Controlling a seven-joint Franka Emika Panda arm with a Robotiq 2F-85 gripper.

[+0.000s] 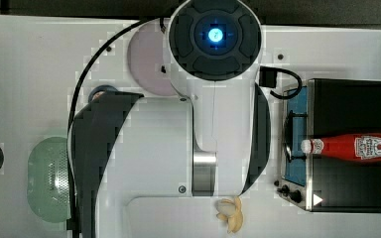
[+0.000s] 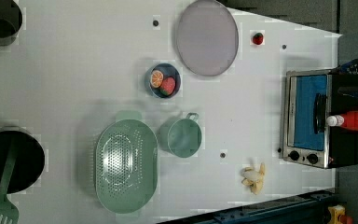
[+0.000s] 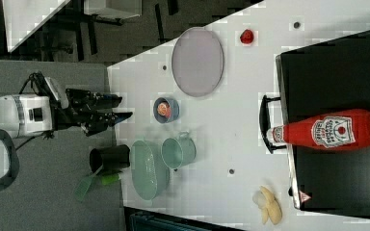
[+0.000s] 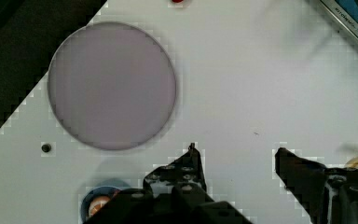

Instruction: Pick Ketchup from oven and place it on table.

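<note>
The ketchup point(image 1: 349, 147) lies on its side on the oven's point(image 1: 347, 109) black top, its white cap reaching over the front edge above the door handle. It is the red bottle point(image 2: 353, 120) in the left view and the red bottle point(image 3: 328, 131) in the right view. The oven point(image 2: 307, 116) has its glass door shut. My gripper point(image 4: 237, 156) is open with nothing between its fingers. It hangs well above the table point(image 4: 242, 88), near the lilac plate point(image 4: 112, 86) and far from the oven. In the right view the gripper point(image 3: 123, 109) is at the far left.
A strawberry point(image 2: 258, 38) lies beside the lilac plate point(image 2: 207, 36). A blue bowl of fruit point(image 2: 163, 80), a green cup point(image 2: 184, 136) and a green colander point(image 2: 126, 164) stand mid-table. A banana point(image 2: 254, 177) lies near the oven's knobs. A black pot point(image 2: 9, 158) holds a green spatula.
</note>
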